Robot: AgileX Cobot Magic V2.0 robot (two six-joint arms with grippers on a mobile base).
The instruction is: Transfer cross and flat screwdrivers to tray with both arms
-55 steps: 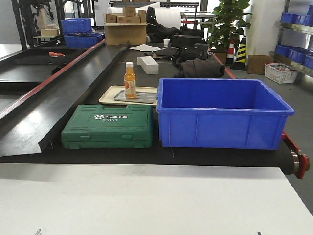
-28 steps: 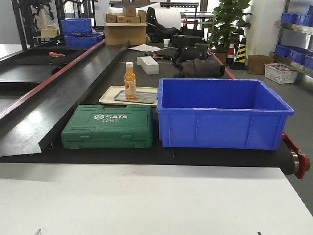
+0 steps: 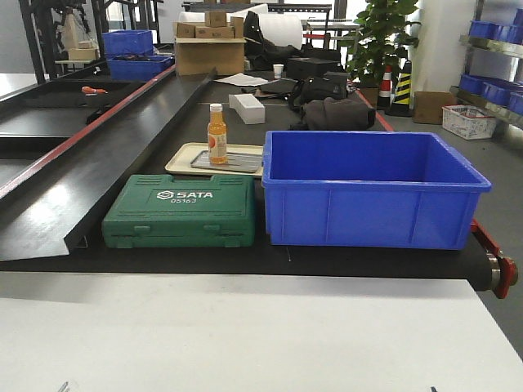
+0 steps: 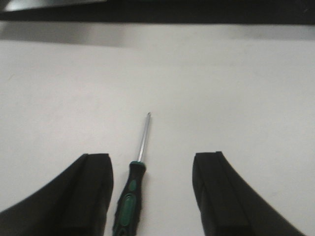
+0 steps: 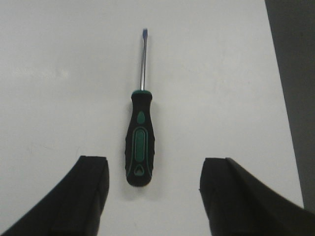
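one cross screwdriver [image 4: 133, 182], one flat screwdriver [image 5: 141, 110]

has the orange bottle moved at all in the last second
No. The orange bottle stands on the same spot of the tray, behind the green SATA case, just as in both earlier front views.

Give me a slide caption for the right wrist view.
Flat screwdriver lying on the white tabletop, green-black handle end centred in the open right claw, not yet gripped.
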